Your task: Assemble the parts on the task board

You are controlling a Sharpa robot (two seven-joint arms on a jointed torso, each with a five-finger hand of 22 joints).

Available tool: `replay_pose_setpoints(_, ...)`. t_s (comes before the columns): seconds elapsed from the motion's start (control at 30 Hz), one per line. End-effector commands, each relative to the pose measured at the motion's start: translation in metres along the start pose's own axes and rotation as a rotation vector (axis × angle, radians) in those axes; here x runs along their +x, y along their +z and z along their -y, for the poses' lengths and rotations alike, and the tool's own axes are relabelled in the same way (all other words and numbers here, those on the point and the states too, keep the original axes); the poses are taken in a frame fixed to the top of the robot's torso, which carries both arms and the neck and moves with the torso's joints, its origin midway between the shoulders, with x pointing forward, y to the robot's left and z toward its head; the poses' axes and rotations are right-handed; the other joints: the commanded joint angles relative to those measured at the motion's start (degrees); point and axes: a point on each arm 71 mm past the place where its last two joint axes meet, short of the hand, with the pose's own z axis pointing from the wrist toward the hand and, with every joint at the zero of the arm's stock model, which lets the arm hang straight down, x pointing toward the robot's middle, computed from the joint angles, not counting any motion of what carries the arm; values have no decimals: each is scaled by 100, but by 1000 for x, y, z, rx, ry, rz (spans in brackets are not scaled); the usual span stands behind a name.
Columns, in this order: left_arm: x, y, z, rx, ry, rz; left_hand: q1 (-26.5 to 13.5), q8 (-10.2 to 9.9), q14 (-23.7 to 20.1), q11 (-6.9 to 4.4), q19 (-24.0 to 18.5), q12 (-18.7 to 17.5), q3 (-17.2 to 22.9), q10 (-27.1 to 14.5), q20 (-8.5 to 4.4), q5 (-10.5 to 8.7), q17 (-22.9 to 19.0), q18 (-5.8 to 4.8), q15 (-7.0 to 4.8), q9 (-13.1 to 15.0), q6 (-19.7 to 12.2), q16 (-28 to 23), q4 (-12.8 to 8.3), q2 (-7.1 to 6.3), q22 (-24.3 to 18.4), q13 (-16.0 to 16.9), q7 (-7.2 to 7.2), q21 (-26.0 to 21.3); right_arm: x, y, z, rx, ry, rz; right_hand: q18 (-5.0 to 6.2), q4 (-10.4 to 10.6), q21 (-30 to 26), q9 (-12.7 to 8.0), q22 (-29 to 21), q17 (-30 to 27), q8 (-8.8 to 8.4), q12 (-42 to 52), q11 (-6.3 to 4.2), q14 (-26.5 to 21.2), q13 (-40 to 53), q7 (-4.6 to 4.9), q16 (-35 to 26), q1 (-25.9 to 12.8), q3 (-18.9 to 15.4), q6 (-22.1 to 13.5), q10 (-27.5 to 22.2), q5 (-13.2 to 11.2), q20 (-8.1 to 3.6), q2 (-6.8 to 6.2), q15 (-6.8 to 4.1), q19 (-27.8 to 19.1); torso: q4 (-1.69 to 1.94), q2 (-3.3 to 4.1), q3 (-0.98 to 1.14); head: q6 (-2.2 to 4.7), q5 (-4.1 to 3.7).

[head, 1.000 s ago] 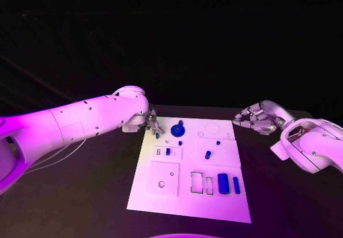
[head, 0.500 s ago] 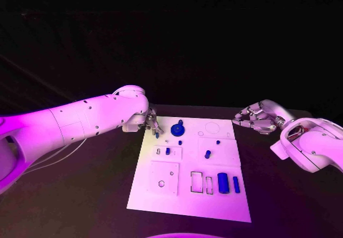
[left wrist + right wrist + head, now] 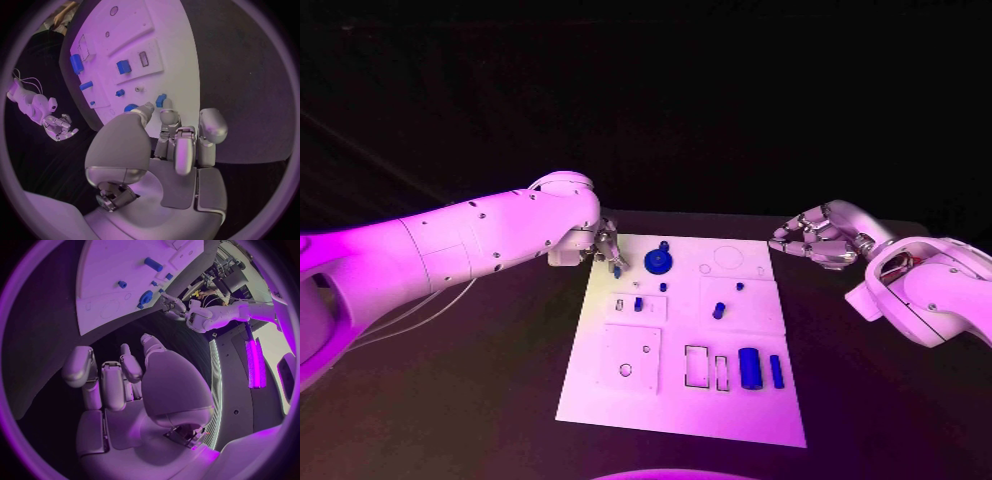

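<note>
Two hands flank the board: left hand reaches for a small blue part at its far-left corner, right hand curled empty off its far-right corner.

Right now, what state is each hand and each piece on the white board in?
left hand: at the board's far left corner, fingers reaching for a small blue part
right hand: off the board's far right, curled, holding nothing
blue disc: lying flat
blue cylinder: lying flat
task board: flat on the table
</note>
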Motion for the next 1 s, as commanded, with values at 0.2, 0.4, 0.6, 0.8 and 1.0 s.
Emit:
replay_pose_setpoints(0.2, 1, 1, 1, -4, 13, -16, 84, 46, 594, 0, -2, 35, 61, 59, -31, 23, 1507, -110, -50, 8, 24, 14, 12, 19, 8, 13, -7, 28, 1, 0, -1, -13, -8, -5, 57, 4, -2, 6, 5, 5, 35, 19, 2, 197, 5, 4, -14, 28, -22, -31, -15, 20, -18, -33, -42, -21, 0, 0, 0, -11, -10)
replay_pose_setpoints(0.4, 0, 2, -1, -13, 24, -18, 94, 51, 594, -2, 2, 43, 70, 67, -33, 23, 1507, -112, -51, 10, 31, 14, 13, 18, 17, 23, -9, 32, 1, -1, -1, -13, -7, -6, 57, 4, -2, 6, 5, 5, 35, 19, 2, 197, 5, 4, -14, 28, -22, -31, -15, 20, -18, -33, -42, -21, -2, 2, -3, -16, -19)
replay_pose_setpoints(0.6, 0, 2, -2, -19, 30, -19, 173, 67, 594, -15, 9, 45, 127, 80, -42, 23, 1507, -114, -62, 15, 46, 14, -9, 11, 29, 19, -24, 39, 1, -1, -1, -13, -7, -6, 57, 4, -2, 6, 5, 5, 35, 19, 2, 197, 5, 4, -14, 28, -22, -31, -15, 20, -18, -33, -42, -21, 0, 4, -1, -23, -25)
replay_pose_setpoints(0.8, 0, 3, -2, -20, 34, -20, 245, 76, 594, -23, 18, 48, 180, 91, -50, 23, 1507, -118, -70, 19, 48, 14, -34, 15, 47, 21, -31, 48, 1, -1, -1, -14, -7, -6, 57, 4, -2, 6, 5, 5, 35, 19, 2, 197, 5, 4, -14, 28, -22, -31, -15, 20, -18, -33, -42, -21, 1, -2, -3, -25, -23)
replay_pose_setpoints(1.0, 0, 3, -1, -19, 34, -23, 272, 80, 594, -26, 17, 50, 199, 97, -53, 23, 1507, -117, -72, 20, 49, 14, -44, 13, 44, 24, -34, 47, 1, -1, -2, -15, -7, -6, 57, 4, -2, 6, 5, 5, 35, 19, 2, 197, 5, 4, -14, 28, -22, -31, -15, 20, -18, -33, -42, -21, 4, 1, -2, -26, -24)
